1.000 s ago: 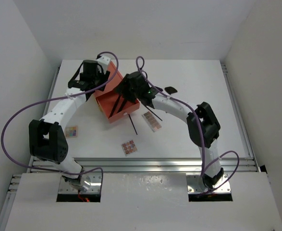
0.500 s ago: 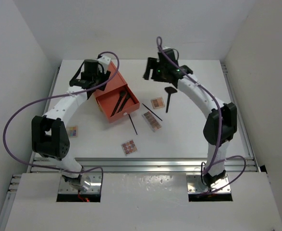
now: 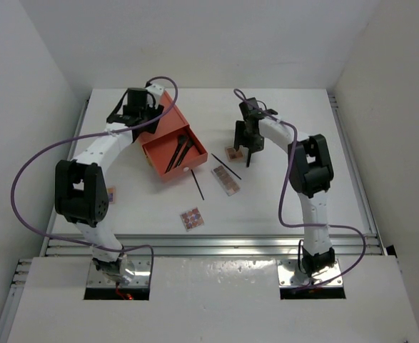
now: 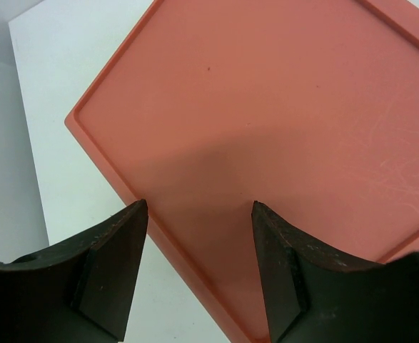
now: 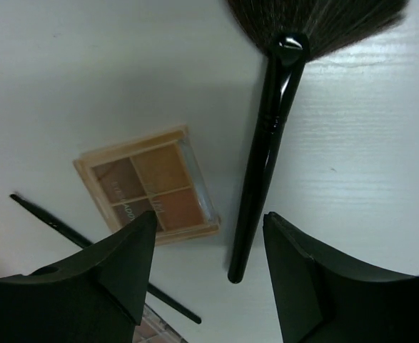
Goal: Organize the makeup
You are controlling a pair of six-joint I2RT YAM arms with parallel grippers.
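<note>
The makeup lies spread round an orange box (image 3: pixel 163 139). Two dark stick-like pieces (image 3: pixel 180 153) lie inside its open tray. My right gripper (image 3: pixel 247 141) (image 5: pixel 209 218) hangs open just above a black fan brush (image 5: pixel 263 143), whose handle end lies between the fingers. A four-pan eyeshadow palette (image 5: pixel 148 187) (image 3: pixel 233 153) sits just left of that brush, and a thin dark stick (image 5: pixel 88 243) (image 3: pixel 225 166) runs past it. My left gripper (image 3: pixel 139 114) (image 4: pixel 199 206) is open over the box's flat orange top (image 4: pixel 266 107), holding nothing.
A long palette (image 3: pixel 225 179), a second thin stick (image 3: pixel 197 184) and a small square palette (image 3: pixel 191 218) lie toward the front. Another palette (image 3: pixel 109 194) is half hidden by the left arm. White walls enclose the table (image 3: pixel 302 200) on three sides.
My right arm left the orange box, rose toward the back of the table, then came down over the fan brush and palette. The left gripper stayed over the box's back part.
</note>
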